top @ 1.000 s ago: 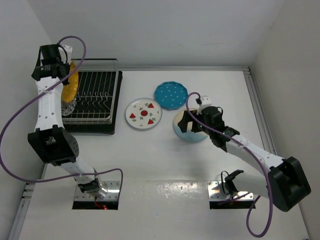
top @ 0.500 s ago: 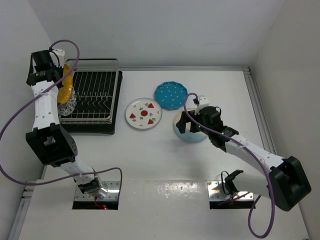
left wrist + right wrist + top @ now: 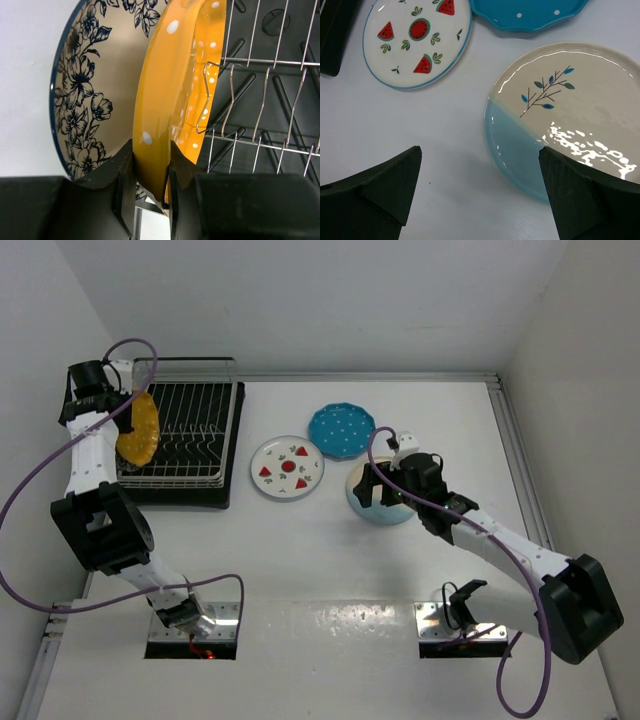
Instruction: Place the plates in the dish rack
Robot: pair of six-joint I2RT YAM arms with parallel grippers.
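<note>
The white, smooth table (image 3: 330, 570) is the broadest surface, slightly glossy near my bases. At its far left sits the dish rack (image 3: 190, 425), a rectangular frame of thin silver wire with upright prongs and a raised rim, set over a flat black tray (image 3: 190, 495). In the rack's left end two plates stand on edge, side by side: a cream-white glazed plate with a dark blue floral rim (image 3: 95, 95), and just beside it the yellow plate (image 3: 165, 115), glossy, white-dotted and scalloped at the edge. I cannot tell whether they touch. My left gripper (image 3: 150, 170) is clamped on the yellow plate's upper rim, one black finger on each face, and a bent wire prong sits close against its dotted inner side. Three plates lie flat on the table to the right of the rack: a round white one with a thin blue edge and red watermelon slices (image 3: 287, 467), a teal dotted scalloped one (image 3: 342, 430) just behind it, and a shiny cream-and-light-blue one with a small sprig (image 3: 570, 115). My right gripper (image 3: 480, 190) hovers over that last plate's near edge, its fingers spread wide apart and holding nothing.
</note>
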